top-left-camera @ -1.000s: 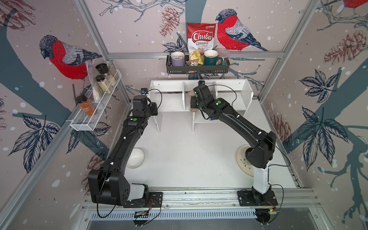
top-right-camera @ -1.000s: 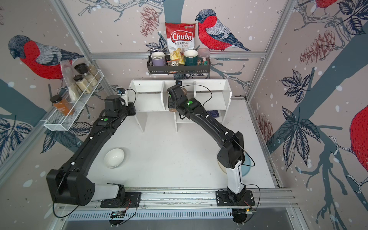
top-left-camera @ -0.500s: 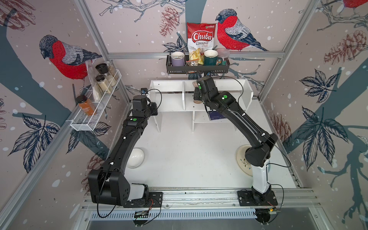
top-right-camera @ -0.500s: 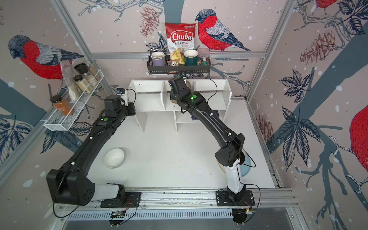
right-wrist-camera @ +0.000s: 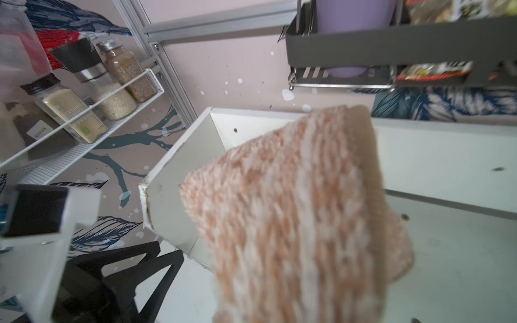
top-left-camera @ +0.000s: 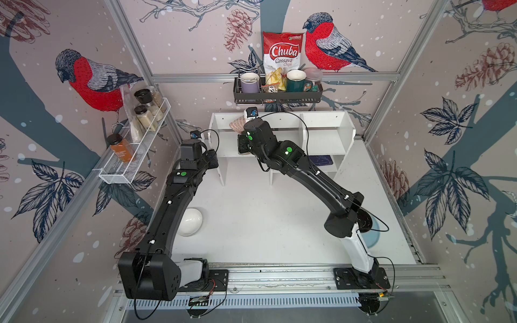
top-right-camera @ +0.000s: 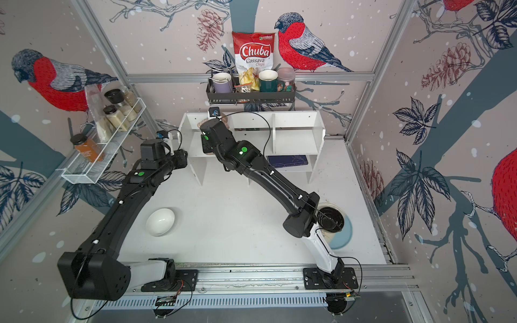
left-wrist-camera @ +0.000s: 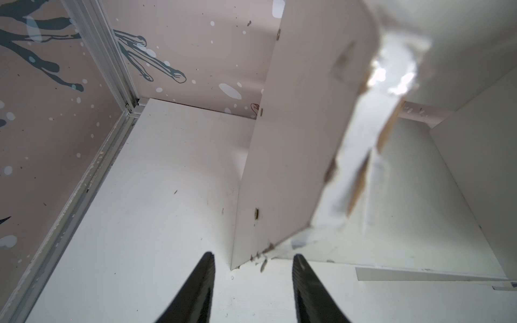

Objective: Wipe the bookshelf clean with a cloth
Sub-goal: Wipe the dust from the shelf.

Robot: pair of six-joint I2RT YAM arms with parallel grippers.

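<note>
Right gripper (top-left-camera: 244, 126) is clenching the cloth (right-wrist-camera: 293, 212), apparently wiping the bookshelf's (top-left-camera: 321, 134) left compartment — left gripper (left-wrist-camera: 253, 282) gaping idle — rightward sweep due next.

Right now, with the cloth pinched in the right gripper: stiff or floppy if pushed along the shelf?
Probably floppy: the cloth is doubled over with a curled edge in the right wrist view. Its fluffy pile should drag, not slip, on the bookshelf. So it will likely bunch when pushed.

chip bag (top-left-camera: 282, 54) reads "Chuba Cassava Chips"
</note>
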